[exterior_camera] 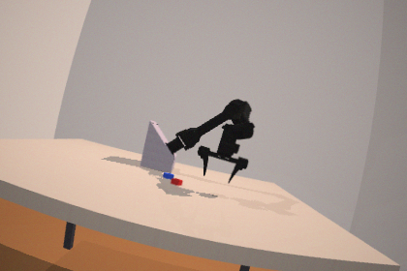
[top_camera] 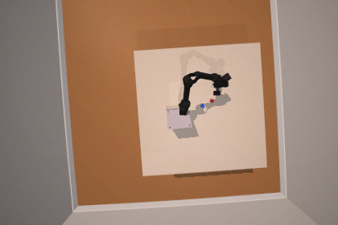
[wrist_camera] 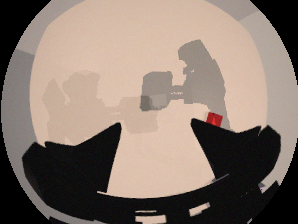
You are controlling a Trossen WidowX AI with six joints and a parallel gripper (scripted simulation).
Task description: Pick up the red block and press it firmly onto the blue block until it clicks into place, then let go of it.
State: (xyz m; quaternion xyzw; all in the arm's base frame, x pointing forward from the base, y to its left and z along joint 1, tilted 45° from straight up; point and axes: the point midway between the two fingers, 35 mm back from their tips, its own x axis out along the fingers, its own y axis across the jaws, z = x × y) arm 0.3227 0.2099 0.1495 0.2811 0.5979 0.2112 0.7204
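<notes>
Gripper (top_camera: 217,87) (exterior_camera: 217,179) (wrist_camera: 157,124): fingers spread wide, nothing between them, raised above the table (top_camera: 161,148) (exterior_camera: 121,183) (wrist_camera: 150,165). Red block (top_camera: 212,100) (exterior_camera: 176,182) (wrist_camera: 214,119): on the table top, not picked up; in the wrist view it shows just past the tip of the right-hand finger, outside the gap. Blue block (top_camera: 203,106) (exterior_camera: 168,175): near the red one, nothing pressed onto it; whether the two touch appears doubtful, though the view is coarse. Outstanding: grasp, placement, press, release. Beyond, the arm's wedge-shaped mount (top_camera: 179,120) (exterior_camera: 157,151) stands near the blue block, judged the tighter side. Table edges lie well apart from both blocks; approach room appears adequate.
</notes>
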